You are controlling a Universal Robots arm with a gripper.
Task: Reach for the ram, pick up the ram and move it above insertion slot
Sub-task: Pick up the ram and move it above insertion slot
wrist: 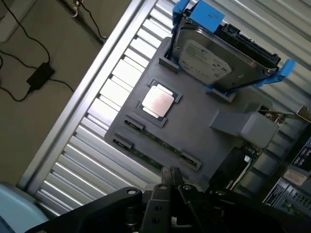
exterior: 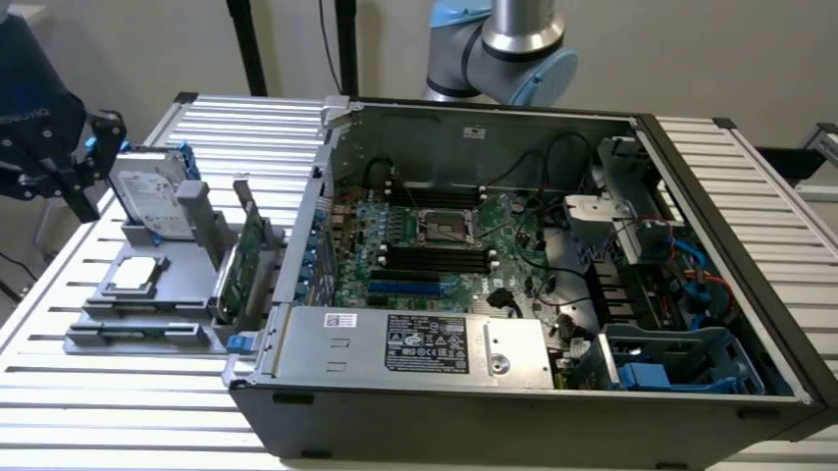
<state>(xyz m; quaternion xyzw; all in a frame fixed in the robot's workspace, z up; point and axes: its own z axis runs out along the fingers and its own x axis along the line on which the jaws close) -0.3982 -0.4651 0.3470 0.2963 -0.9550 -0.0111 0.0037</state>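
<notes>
The ram (exterior: 137, 334) is a thin green stick lying edge-up in a slot along the near edge of a grey holder tray (exterior: 112, 314), at the exterior view's left. In the wrist view the ram (wrist: 146, 157) runs between two dark end clips on the tray (wrist: 194, 131). My gripper (exterior: 53, 182) hangs above the tray's near part, well above the ram. Its dark fingers (wrist: 171, 177) sit close together with nothing between them. The black memory slots (exterior: 426, 257) lie on the motherboard inside the open computer case (exterior: 524, 392).
The tray also holds an upright hard drive (exterior: 147, 191) in a blue frame, a silver processor (exterior: 135, 277) and a wider green expansion card (exterior: 238, 263) standing on edge beside the case wall. The ribbed metal table (exterior: 78, 392) carries everything. A power supply (exterior: 419, 341) fills the case's near side.
</notes>
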